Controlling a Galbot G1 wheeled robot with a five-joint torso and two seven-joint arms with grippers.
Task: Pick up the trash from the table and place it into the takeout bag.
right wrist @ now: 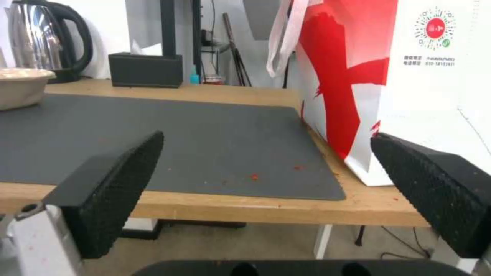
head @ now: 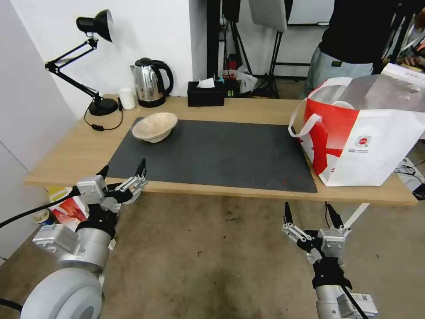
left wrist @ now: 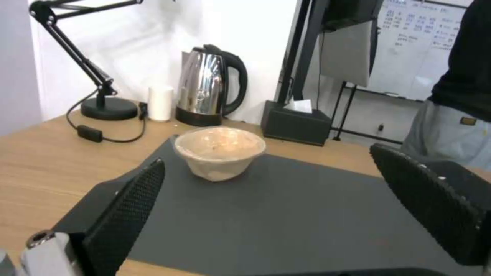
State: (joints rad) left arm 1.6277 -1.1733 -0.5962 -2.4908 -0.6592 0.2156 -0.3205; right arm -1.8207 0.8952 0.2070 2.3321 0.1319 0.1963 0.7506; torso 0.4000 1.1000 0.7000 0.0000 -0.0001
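Head view shows the beige bowl point(head: 155, 126) on the mat's point(head: 221, 155) far left corner, ahead of the left gripper point(head: 123, 174), which is nearer. Both grippers are empty, spread wide; the right gripper point(head: 312, 214) is in front of the table, short of the bag point(head: 376, 146).

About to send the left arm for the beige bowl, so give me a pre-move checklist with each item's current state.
1. Left gripper jaws open: ok.
2. Beige bowl upright on the dark grey mat, nothing touching it: ok.
3. Path from left gripper to bowl free of objects: ok.
4. Takeout bag standing at the table's right end, mouth open: ok.
5. Room inside the bag: cannot tell.
6. Right gripper open, in front of the table edge, out of the way: ok.
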